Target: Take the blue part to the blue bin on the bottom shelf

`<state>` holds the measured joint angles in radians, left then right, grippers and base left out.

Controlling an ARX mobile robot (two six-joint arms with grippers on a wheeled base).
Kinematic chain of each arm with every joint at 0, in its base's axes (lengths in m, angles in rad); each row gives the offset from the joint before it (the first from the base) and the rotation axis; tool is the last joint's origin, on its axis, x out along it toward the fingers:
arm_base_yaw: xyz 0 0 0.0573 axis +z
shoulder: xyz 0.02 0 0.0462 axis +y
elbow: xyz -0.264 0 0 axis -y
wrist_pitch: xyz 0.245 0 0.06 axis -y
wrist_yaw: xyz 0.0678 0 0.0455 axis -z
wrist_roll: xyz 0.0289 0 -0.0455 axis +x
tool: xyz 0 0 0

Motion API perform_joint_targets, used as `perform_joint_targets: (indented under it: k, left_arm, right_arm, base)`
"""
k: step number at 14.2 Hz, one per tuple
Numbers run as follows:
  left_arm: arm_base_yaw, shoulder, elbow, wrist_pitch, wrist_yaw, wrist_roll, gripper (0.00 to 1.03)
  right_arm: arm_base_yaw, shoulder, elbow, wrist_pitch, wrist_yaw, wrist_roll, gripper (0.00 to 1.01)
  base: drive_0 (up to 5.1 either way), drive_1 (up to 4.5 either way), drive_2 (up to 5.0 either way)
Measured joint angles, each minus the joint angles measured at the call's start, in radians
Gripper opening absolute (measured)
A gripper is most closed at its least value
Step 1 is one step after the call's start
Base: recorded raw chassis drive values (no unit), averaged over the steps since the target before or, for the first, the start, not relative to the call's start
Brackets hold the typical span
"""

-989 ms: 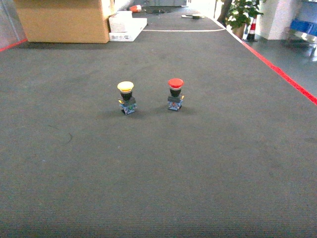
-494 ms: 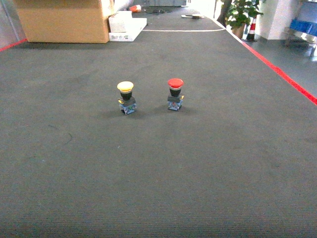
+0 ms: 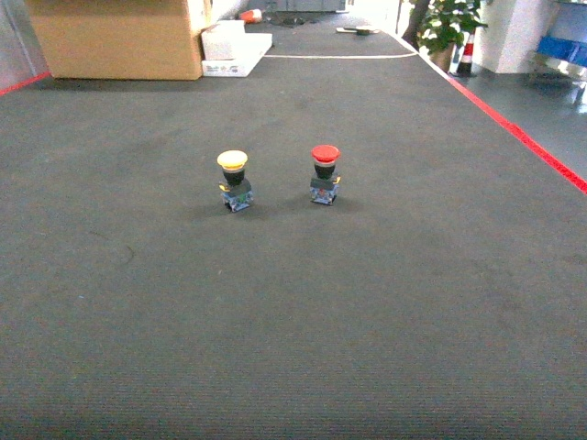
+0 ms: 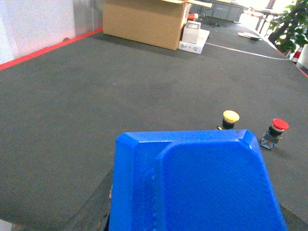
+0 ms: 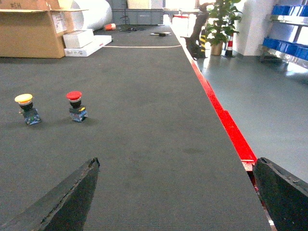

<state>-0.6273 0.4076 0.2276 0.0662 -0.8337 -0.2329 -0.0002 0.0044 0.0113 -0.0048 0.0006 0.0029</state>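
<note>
In the left wrist view a blue part (image 4: pixel 202 183) with a bevelled top face fills the lower half of the frame. My left gripper (image 4: pixel 192 214) is shut on it; a dark finger (image 4: pixel 94 209) shows at its left side and another at its lower right. My right gripper (image 5: pixel 178 192) is open, with bare dark mat between its two dark fingers (image 5: pixel 67 199). Far off at the right stands a steel rack with blue bins (image 5: pixel 285 44) on its lower level and more blue bins (image 5: pixel 290 9) above. I cannot tell which one is the task's blue bin. Neither gripper shows in the head view.
Two push-button switches stand on the dark mat: one yellow-capped (image 3: pixel 234 180), one red-capped (image 3: pixel 324 172). A cardboard box (image 3: pixel 115 37) and a white carton (image 3: pixel 234 46) sit at the far left. A red line (image 5: pixel 224 120) edges the mat on the right. A potted plant (image 3: pixel 447 27) stands far right.
</note>
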Motion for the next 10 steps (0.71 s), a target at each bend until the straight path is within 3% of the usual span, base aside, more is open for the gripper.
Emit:
perform_joint_targets:
  k: [3,7,10]
  left_arm:
    - [0.0,0.0,0.0,0.0,0.0,0.0,0.44]
    - [0.0,0.002,0.0,0.0,0.0,0.0,0.44]
    - [0.001,-0.007,0.0,0.006,-0.001,-0.001,0.44]
  right_arm:
    - [0.0,0.0,0.0,0.0,0.0,0.0,0.98]
    - [0.0,0.0,0.0,0.001,0.0,0.0,0.98]
    - [0.0,0.0,0.0,0.003,0.0,0.0,0.98]
  base:
    - [0.0,0.0,0.0]
    - [0.0,-3.13,3.2]
    - [0.0,0.0,0.0]
